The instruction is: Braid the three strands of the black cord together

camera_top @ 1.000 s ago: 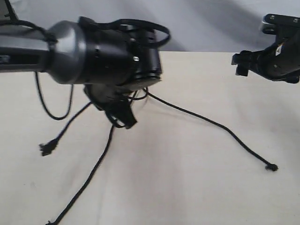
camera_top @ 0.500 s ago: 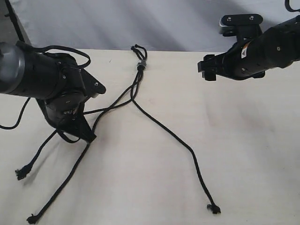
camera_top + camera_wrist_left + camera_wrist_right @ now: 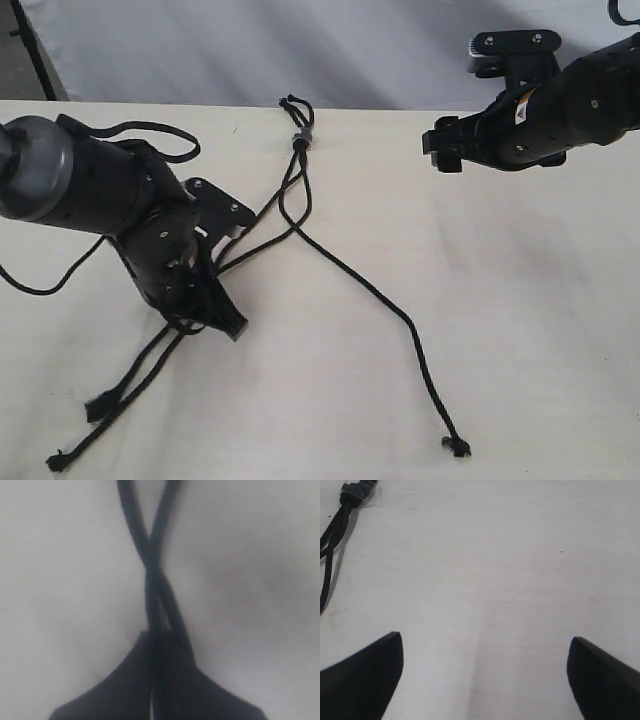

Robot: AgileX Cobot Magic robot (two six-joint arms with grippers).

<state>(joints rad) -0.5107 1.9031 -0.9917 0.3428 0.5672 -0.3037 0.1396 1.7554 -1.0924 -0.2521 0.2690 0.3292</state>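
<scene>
The black cord lies on the pale table, its grey band at the far middle; the band also shows in the right wrist view. Two of the three strands run toward the front left, and their knots lie near the front edge. The third strand trails to the front right. My left gripper is shut low over the two left strands. The left wrist view shows them crossing, one entering the gripper and the other lying against a finger. My right gripper hovers open at the far right, its jaws holding nothing.
A glossy arm cable loops over the left arm, and another hangs down to the table at the far left. A grey backdrop stands behind the table. The third strand's knot lies near the front edge.
My left gripper has moved down toward the table, dragging its strand along. The two left strands now lie closer together. The right arm has held still for the last half second.
</scene>
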